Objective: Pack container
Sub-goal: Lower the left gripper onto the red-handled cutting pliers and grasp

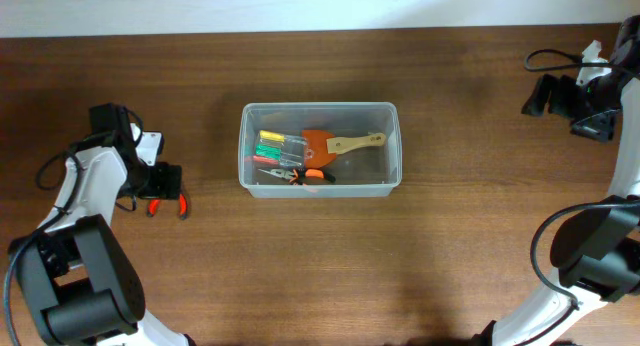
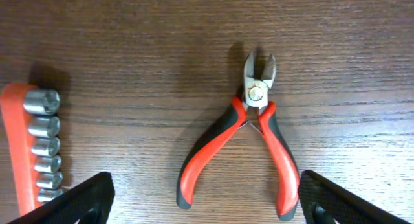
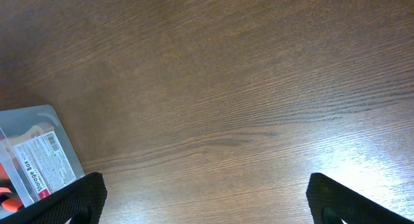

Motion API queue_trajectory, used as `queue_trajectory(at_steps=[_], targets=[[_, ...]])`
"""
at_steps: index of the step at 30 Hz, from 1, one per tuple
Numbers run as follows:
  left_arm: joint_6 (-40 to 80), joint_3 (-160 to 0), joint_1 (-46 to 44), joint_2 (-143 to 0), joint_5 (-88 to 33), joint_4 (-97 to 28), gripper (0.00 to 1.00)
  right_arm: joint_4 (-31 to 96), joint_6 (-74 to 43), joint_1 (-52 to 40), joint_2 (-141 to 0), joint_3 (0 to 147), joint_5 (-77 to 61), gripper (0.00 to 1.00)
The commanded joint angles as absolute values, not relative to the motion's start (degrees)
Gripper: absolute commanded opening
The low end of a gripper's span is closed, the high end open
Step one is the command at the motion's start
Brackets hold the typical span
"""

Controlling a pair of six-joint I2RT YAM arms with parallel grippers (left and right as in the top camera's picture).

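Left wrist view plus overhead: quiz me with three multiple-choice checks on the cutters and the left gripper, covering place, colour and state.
1. Where do the cutters lie relative to the container?
A. inside it
B. on the table, on the left arm's side of it
C. on the table, on the right arm's side of it

2. What colour are the cutters' handles?
A. blue
B. yellow
C. red with black

3. What state is the left gripper in?
A. open, holding nothing
B. shut on the cutters
C. shut on a brush

Answers:
1 B, they rest on bare wood under the left arm.
2 C, the left wrist view shows red grips with black trim.
3 A, its fingers stand wide apart on either side of the cutters.
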State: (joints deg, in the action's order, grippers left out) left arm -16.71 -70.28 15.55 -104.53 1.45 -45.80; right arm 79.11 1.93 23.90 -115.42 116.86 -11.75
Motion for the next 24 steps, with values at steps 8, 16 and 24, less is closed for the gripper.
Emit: queue_trajectory(at_steps=[8, 16, 24], targets=[[-21.58, -70.74, 15.94, -105.25, 2.98, -45.65, 0.65, 79.05, 1.83, 23.64, -115.55, 116.62, -12.47, 0.99], [-30.65, -70.39, 16.10, -108.95, 3.14, -45.56, 0.77, 79.05, 1.83, 23.66, -115.55, 116.62, -12.47, 0.98], [-33.15, -70.39, 16.08, -113.56, 8.45, -41.25, 0.75, 79.05, 1.83, 23.64, -115.55, 116.62, -12.45, 0.99]])
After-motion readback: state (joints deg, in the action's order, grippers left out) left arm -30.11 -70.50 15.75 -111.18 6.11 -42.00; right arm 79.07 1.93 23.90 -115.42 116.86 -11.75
